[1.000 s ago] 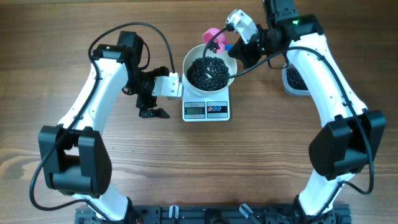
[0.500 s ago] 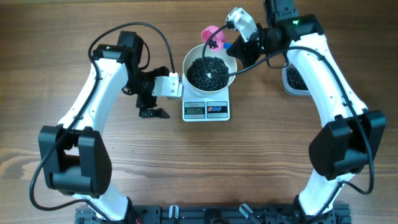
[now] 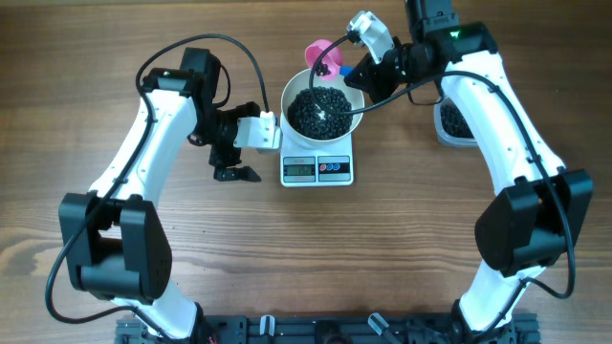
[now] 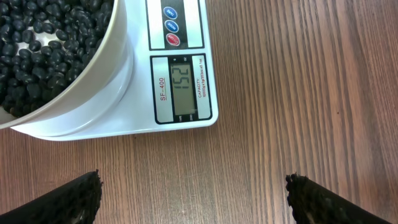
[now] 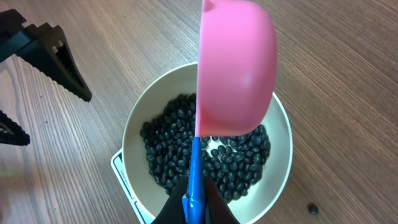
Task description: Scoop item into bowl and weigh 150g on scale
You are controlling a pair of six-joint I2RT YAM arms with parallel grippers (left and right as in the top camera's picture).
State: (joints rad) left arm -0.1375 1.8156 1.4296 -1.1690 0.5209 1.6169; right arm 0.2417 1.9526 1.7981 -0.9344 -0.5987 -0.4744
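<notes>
The white bowl (image 3: 286, 96) stands on the scale (image 3: 317, 170), filled with the item, a heap of black beans (image 3: 320, 112). In the left wrist view the scale's display (image 4: 185, 87) reads 152. My right gripper (image 3: 365, 74) is shut on the blue handle (image 5: 195, 168) of a pink scoop (image 5: 236, 68). The scoop hangs tipped over the bowl's rim (image 5: 134, 130), its underside facing the right wrist camera. My left gripper (image 3: 232, 162) hovers open over bare table left of the scale, with nothing between its fingers (image 4: 68, 202).
A clear tub (image 3: 451, 122) with more beans sits at the right, partly hidden behind the right arm. One stray bean (image 5: 313, 210) lies on the wood beside the bowl. Bare wood lies in front of the scale.
The pink scoop has shifted slightly left over the bowl's far rim. The left arm has not moved.
</notes>
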